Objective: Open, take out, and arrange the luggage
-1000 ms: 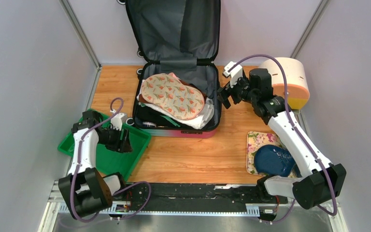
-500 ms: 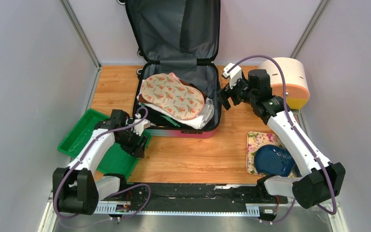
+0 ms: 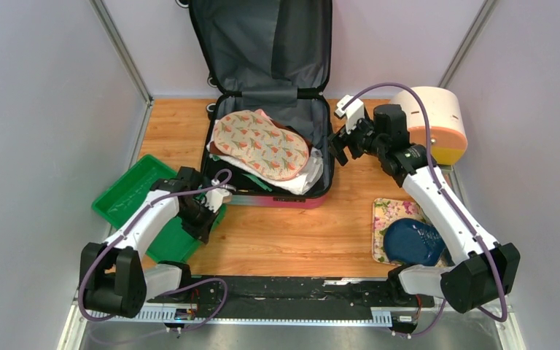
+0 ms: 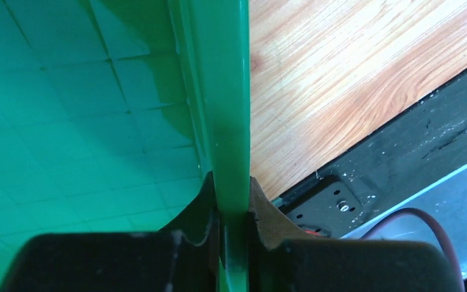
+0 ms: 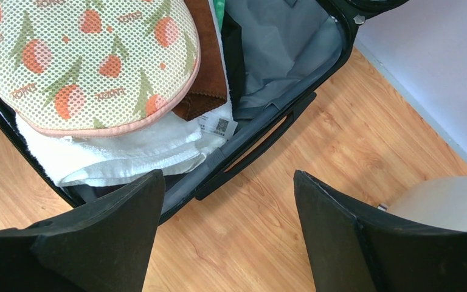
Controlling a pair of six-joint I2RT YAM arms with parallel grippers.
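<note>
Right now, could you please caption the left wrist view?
Left hand clamping the green tray by its rim, beside the wooden table.

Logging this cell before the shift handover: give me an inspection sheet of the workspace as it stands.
Surface: wooden table, no spill seen.
Job's things: luggage open, lid upright, patterned pouch and white towel inside.
Clutter: green tray, round container, floral tray holding a blue item.
Grippers: left gripper shut on the green tray's rim; right gripper open beside the luggage.
Cables: purple cable looped along each arm.
Surroundings: pale walls, nothing else seen.
</note>
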